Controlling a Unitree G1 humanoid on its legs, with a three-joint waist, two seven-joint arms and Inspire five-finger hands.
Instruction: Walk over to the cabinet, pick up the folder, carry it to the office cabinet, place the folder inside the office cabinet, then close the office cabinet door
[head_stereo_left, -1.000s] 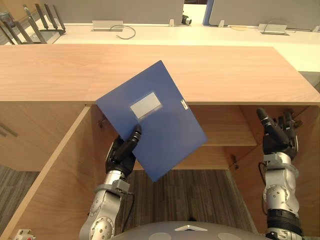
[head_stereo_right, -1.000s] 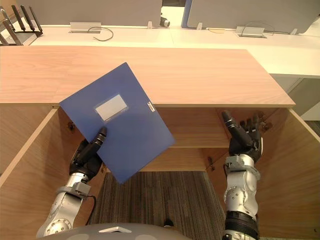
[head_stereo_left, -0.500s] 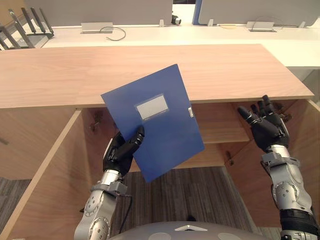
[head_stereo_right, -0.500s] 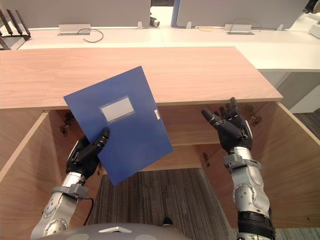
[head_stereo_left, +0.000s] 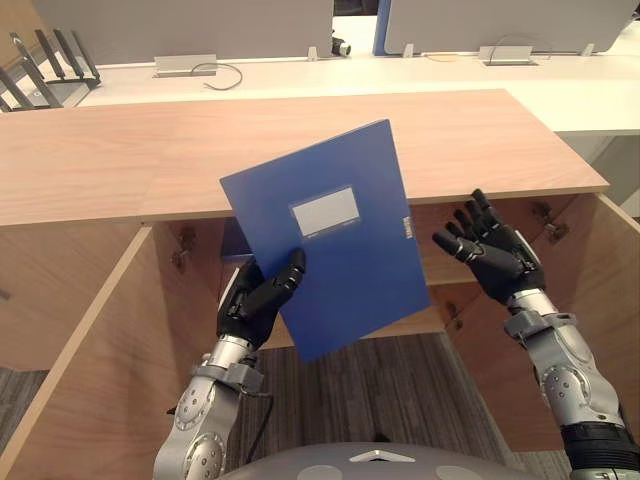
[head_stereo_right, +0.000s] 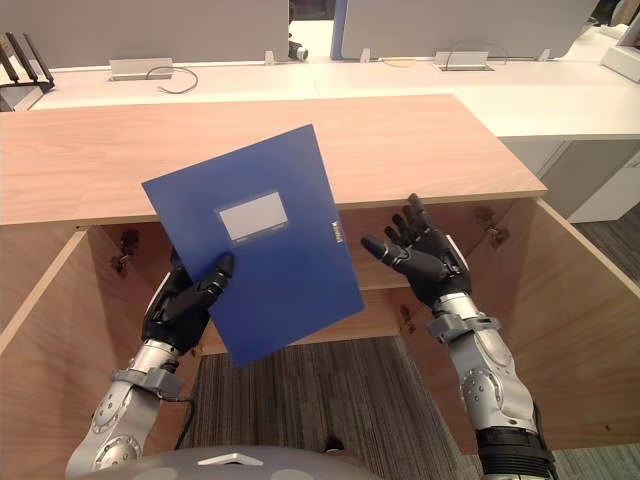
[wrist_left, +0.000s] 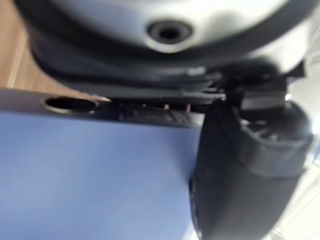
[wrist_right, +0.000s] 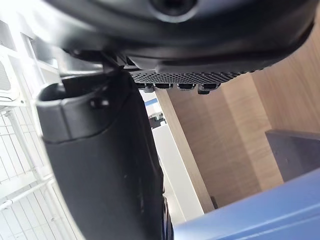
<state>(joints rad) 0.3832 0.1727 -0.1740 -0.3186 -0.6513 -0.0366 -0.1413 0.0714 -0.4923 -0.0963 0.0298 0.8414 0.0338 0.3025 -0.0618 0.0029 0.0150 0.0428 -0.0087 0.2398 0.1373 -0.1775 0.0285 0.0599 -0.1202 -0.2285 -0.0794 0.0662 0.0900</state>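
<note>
Left hand (head_stereo_left: 258, 300): at 7 o'clock of the folder, clamped on its left edge, with the thumb across the front face.
Folder (head_stereo_left: 340, 260): blue, held in the air at centre view, in front of the open office cabinet (head_stereo_left: 300, 130) and not yet inside. It stands more upright than a second ago.
Right hand (head_stereo_left: 490, 255): at 3 o'clock of the folder, fingers spread and holding nothing, palm turned toward the folder's edge, near it but apart. It has come in from beside the right door (head_stereo_left: 590, 290).
Meaning: judged to be preparing a two-handed hold for insertion; placing the folder and closing the door remain to be done.
Count: one folder held, another blue folder-like item inside the cabinet; one white label (head_stereo_left: 325, 212); two hands; two doors, both open, left door (head_stereo_left: 90, 340) at 8 o'clock.
</note>
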